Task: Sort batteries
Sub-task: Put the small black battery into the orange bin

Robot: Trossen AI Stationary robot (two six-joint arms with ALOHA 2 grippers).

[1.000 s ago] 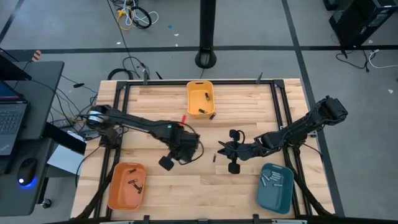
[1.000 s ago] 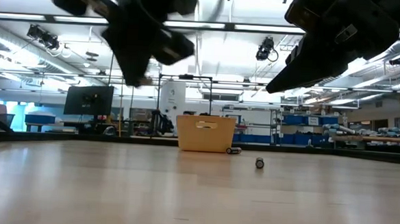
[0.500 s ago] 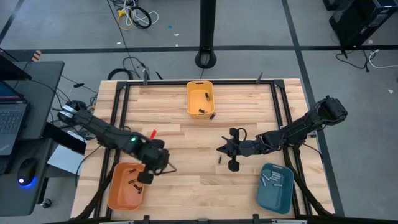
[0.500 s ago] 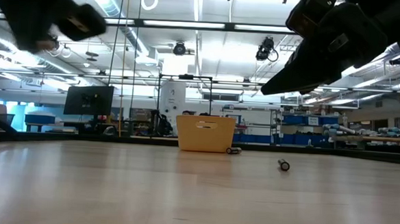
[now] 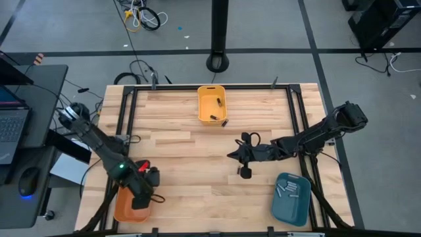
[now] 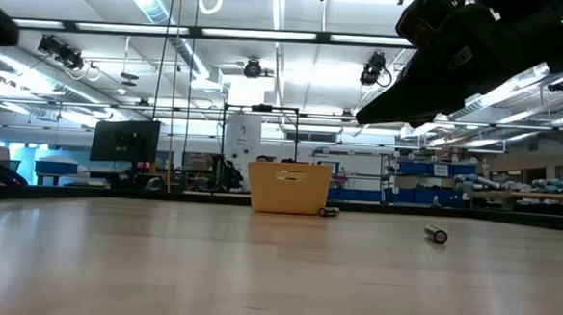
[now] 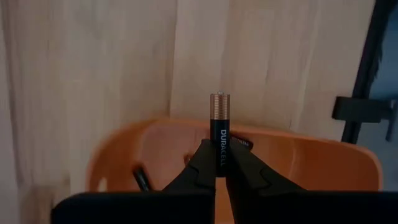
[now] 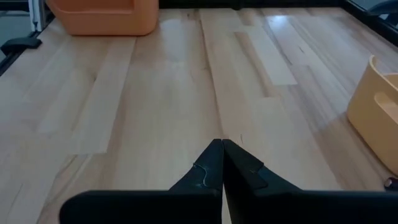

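Left gripper: we see it clamped on a battery, above the orange bin
Right gripper: fingers together, empty, above mid-bench; loose battery on bench

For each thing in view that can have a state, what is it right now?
Left claw: shut on a battery, above the orange bin.
Right claw: shut, holding nothing, over mid-table.
Orange bin: holds batteries.
Yellow bin: holds batteries.
Teal bin: holds pale batteries.
Loose battery: lying on the table.
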